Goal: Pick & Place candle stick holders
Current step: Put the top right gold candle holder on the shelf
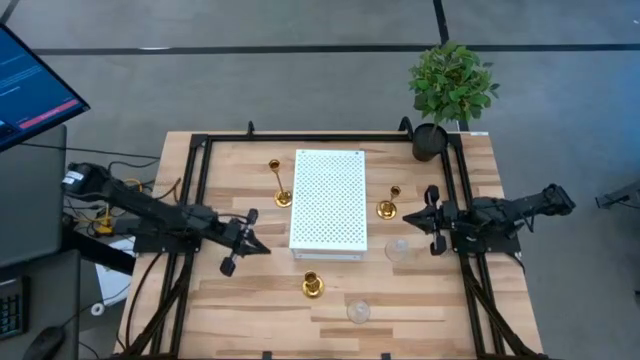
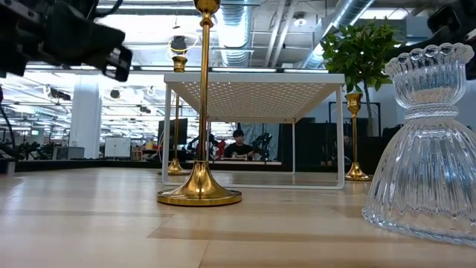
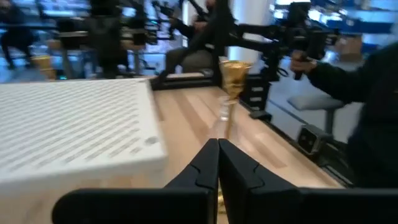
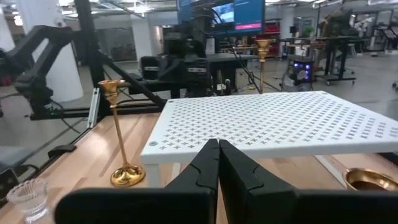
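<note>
A white perforated rack (image 1: 328, 200) stands mid-table. A gold holder (image 1: 279, 185) stands on its round base left of the rack, another (image 1: 388, 205) right of it, and a thin-stemmed third (image 1: 312, 287) near the front, which also shows in the low view (image 2: 199, 112). One clear glass holder (image 1: 398, 250) stands right of the rack's near corner, another (image 1: 358, 312) by the front edge. My left gripper (image 1: 262, 247) is shut and empty left of the rack, fingers together in its wrist view (image 3: 218, 149). My right gripper (image 1: 410, 220) is shut and empty beside the right gold holder (image 4: 370, 180).
A black pot with a green plant (image 1: 430, 140) stands at the far right corner. A black frame (image 1: 200, 150) runs along the table's sides. A monitor (image 1: 30, 80) stands off the table at far left. Bare wood lies at the near left (image 1: 220, 310).
</note>
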`<state>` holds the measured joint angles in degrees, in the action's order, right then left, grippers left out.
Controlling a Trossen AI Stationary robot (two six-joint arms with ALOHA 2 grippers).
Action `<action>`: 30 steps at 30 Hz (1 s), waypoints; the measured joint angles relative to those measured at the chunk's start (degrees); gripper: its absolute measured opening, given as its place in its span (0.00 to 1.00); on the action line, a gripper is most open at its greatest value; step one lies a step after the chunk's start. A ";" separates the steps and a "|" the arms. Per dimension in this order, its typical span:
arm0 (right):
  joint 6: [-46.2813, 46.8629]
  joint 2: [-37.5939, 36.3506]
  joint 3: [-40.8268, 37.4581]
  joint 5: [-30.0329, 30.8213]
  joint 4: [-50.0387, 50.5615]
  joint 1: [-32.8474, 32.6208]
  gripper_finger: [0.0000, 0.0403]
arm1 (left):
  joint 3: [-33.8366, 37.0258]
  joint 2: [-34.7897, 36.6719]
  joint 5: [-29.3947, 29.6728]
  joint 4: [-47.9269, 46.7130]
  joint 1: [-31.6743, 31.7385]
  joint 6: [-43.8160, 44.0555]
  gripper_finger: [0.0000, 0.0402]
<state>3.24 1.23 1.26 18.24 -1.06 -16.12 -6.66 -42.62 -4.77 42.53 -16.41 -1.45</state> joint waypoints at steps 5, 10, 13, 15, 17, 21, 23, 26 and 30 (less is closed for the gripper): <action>1.36 0.00 0.01 -0.02 0.03 0.50 0.00 | -5.81 -9.14 0.00 0.03 -4.03 -5.10 0.02; 3.41 0.00 0.01 -0.18 0.11 0.48 0.00 | -7.23 -12.79 0.30 -0.05 -5.74 -5.75 0.02; 4.21 0.21 0.02 -0.27 0.15 0.46 0.00 | -7.23 -12.91 0.40 0.11 -6.27 -5.52 0.02; 4.09 1.34 0.01 -0.26 0.17 0.46 0.00 | -7.23 -12.57 0.41 -0.02 -6.55 -5.46 0.02; 3.97 3.39 0.00 -0.26 0.17 0.47 0.00 | -7.23 -12.21 0.41 0.10 -6.57 -5.42 0.02; 5.04 9.31 0.02 -0.21 0.17 0.50 0.00 | -7.23 -11.76 2.36 0.01 -6.57 -5.97 0.02; 6.36 12.82 0.02 0.32 0.16 0.55 0.00 | -7.23 -11.77 5.42 -0.06 -6.57 -6.10 0.02; 7.31 18.18 0.02 4.44 -0.16 0.55 0.00 | -7.23 -11.77 10.00 -0.07 -6.57 -6.23 0.02; 8.71 24.69 0.02 12.22 -0.50 0.55 0.00 | -7.23 -11.76 11.72 -0.07 -6.57 -6.25 0.02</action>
<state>11.94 25.93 1.28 30.46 -1.56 -15.57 -13.89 -54.38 6.95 42.46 -22.98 -7.70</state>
